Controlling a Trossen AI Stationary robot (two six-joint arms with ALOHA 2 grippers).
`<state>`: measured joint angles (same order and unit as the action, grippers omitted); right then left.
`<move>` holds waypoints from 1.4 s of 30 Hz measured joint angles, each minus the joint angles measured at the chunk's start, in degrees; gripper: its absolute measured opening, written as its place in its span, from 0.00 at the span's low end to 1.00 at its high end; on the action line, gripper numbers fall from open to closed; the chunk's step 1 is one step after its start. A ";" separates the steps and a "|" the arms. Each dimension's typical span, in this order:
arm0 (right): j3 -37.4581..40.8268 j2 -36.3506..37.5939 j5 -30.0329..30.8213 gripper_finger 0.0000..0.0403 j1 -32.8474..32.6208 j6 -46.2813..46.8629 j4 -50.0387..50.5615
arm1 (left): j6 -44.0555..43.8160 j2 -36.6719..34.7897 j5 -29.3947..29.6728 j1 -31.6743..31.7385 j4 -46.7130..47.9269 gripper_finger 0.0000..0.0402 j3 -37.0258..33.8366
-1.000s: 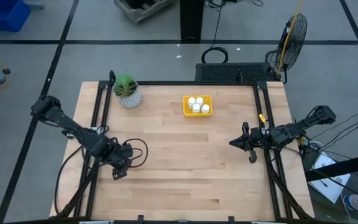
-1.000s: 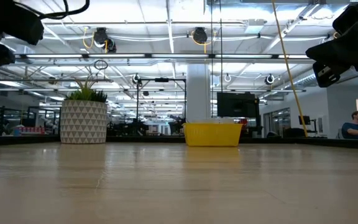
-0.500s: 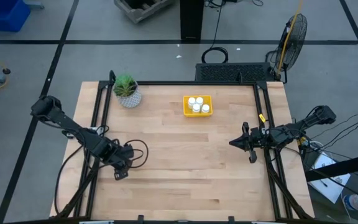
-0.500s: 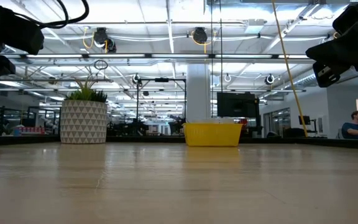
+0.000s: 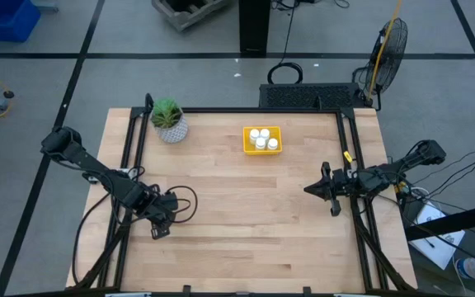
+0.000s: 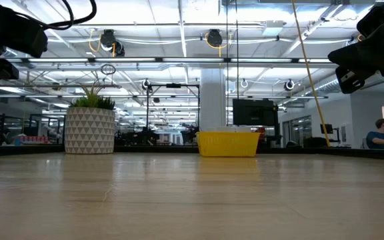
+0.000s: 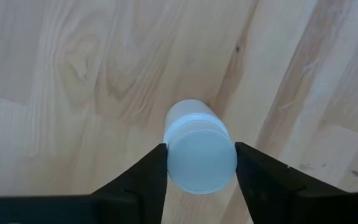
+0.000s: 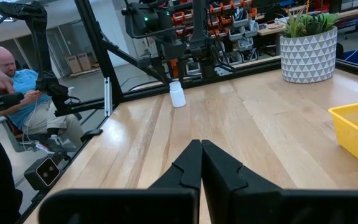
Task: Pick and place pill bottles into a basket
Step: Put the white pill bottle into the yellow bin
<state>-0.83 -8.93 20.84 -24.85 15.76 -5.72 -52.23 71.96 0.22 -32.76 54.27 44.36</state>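
Left wrist view: my left gripper (image 7: 201, 163) pinches the last pill bottle (image 7: 199, 149) upright at the near-left table (image 5: 246, 231) edge, yellow basket (image 5: 262, 149) far across; right gripper (image 8: 201, 163) shut, idle.

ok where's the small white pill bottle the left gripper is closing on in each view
High view: hidden under the left gripper at the table's near-left.
Low view: not in it.
Left wrist view: small white pill bottle centred between the two dark fingers, which touch its sides.
Right wrist view: standing on the wood below the far arm.
Shared landmark: the white patterned plant pot, not in the left wrist view.
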 joint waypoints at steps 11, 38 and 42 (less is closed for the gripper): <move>0.00 0.00 0.00 0.00 0.01 -0.01 0.00 | 2.28 0.00 3.00 0.34 -1.71 0.46 0.00; 0.00 0.00 0.00 0.00 0.01 0.01 0.00 | 21.26 0.02 -5.26 30.87 -21.84 0.41 0.09; -0.01 0.00 0.00 0.00 -0.01 0.01 0.00 | 20.54 0.03 -9.36 37.55 -29.22 0.45 0.48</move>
<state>-0.84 -8.93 20.84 -24.86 15.77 -5.72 -31.68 71.99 -9.14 4.79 25.05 44.84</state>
